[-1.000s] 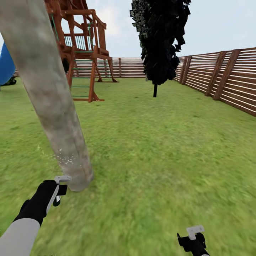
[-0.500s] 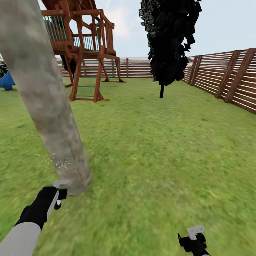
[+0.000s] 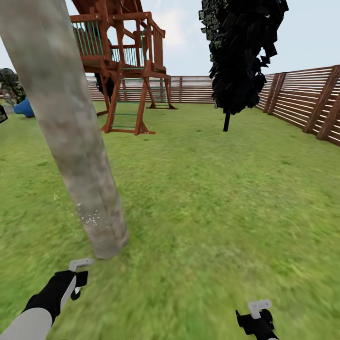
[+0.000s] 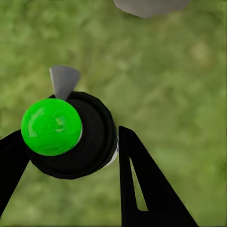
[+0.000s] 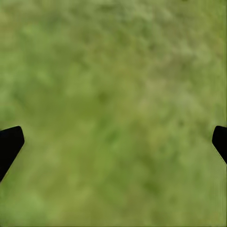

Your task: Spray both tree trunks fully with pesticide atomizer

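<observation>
Left gripper (image 4: 71,156): the two black fingers (image 4: 142,184) are closed against the sides of the pesticide atomizer (image 4: 75,137), a round black bottle seen end-on in the left wrist view, with a bright green cap facing the camera and a grey nozzle tab jutting from its rim. In the head view the left gripper (image 3: 75,281) hangs low over the grass floor (image 3: 212,212), just short of the tree trunk's (image 3: 75,141) foot, a white piece standing at its tip. The trunk is pale grey-brown and mottled, leaning across the view, with whitish specks near its base. Right gripper (image 5: 113,142): black fingers at the far edges of the right wrist view, spread wide, grass between them, nothing held; it (image 3: 257,316) sits low over the lawn, well apart from the trunk. Beyond: wooden play tower (image 3: 123,61), dark conifer (image 3: 241,52), slatted brown fence (image 3: 302,99).
</observation>
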Controlling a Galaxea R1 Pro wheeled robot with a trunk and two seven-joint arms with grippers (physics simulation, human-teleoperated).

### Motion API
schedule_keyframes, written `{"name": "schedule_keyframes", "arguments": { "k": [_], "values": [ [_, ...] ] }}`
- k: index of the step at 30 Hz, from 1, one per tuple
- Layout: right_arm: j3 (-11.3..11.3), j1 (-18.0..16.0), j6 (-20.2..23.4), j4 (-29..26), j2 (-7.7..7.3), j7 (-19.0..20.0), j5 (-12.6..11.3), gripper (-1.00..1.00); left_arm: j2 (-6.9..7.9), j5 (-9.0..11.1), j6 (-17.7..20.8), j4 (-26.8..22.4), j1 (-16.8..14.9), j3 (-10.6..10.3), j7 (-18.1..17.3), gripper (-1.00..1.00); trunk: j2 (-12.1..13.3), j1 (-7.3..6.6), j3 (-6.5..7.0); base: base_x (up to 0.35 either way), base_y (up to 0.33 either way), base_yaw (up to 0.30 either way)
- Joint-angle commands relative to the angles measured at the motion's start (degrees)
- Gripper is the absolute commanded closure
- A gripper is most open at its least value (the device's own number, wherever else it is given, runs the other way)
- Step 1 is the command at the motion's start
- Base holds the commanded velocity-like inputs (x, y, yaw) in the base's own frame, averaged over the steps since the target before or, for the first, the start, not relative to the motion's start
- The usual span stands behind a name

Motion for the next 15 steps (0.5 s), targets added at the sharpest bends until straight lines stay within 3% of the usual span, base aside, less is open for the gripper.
{"name": "schedule_keyframes", "arguments": {
  "k": [1,5,9,15],
  "values": [
    [0.5,0.0,-0.1,0.0,-0.01,-0.1,-0.5,-1.0,-0.15,-0.7,0.2,-0.3,0.0,0.2,-0.1,1.0,0.0,0.01,-0.06,0.266,0.0,0.186],
    [0.5,0.0,-0.1,-0.1,-0.01,-0.1,-0.5,-1.0,-0.37,-0.6,0.2,-0.6,0.0,0.2,2.6,1.0,0.0,0.01,-0.06,0.319,0.0,0.052],
    [0.5,0.0,-0.1,0.0,-0.08,-0.1,-0.5,-1.0,-0.44,-0.6,0.3,-0.3,0.0,0.2,3.0,1.0,0.0,0.01,-0.06,0.313,-0.051,0.001],
    [0.4,0.0,-0.1,0.0,-0.1,-0.1,-0.5,-1.0,-0.43,-0.5,0.3,-0.2,0.0,0.3,2.9,1.0,0.0,0.01,-0.06,0.038,-0.258,0.0]
  ]
}}
